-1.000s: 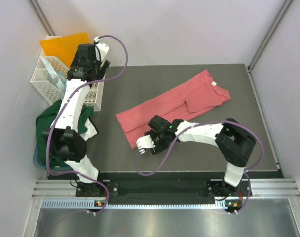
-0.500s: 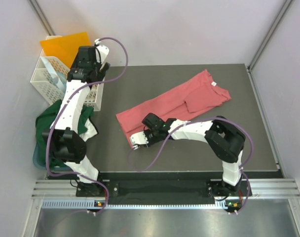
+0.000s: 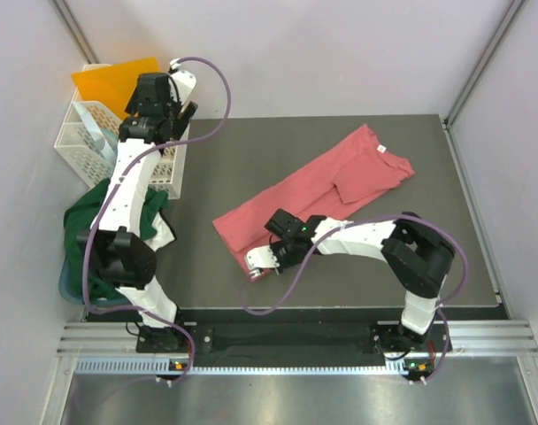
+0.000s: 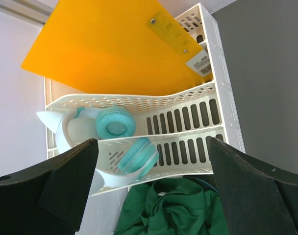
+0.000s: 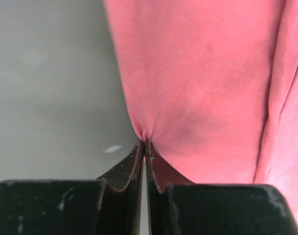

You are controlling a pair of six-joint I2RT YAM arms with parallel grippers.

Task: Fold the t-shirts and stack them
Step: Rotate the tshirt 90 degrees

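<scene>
Pinching the near corner of the salmon-pink t-shirt [image 5: 198,88], our right gripper [image 5: 145,144] is clamped on cloth lying slantwise across the table [image 3: 251,150]. Our left gripper [image 4: 150,147] hangs spread wide over the white basket [image 4: 188,105], where we see teal headphones [image 4: 117,125] and an orange folder [image 4: 110,44]. The dark green t-shirt [image 4: 168,205] lies heaped just beside it.

Your right arm reaches low toward ten o'clock, right gripper [image 5: 145,143] pinched tight on the salmon-pink t-shirt [image 5: 198,73] — your left arm stretches far toward twelve o'clock, left gripper [image 4: 153,141] spread wide.
</scene>
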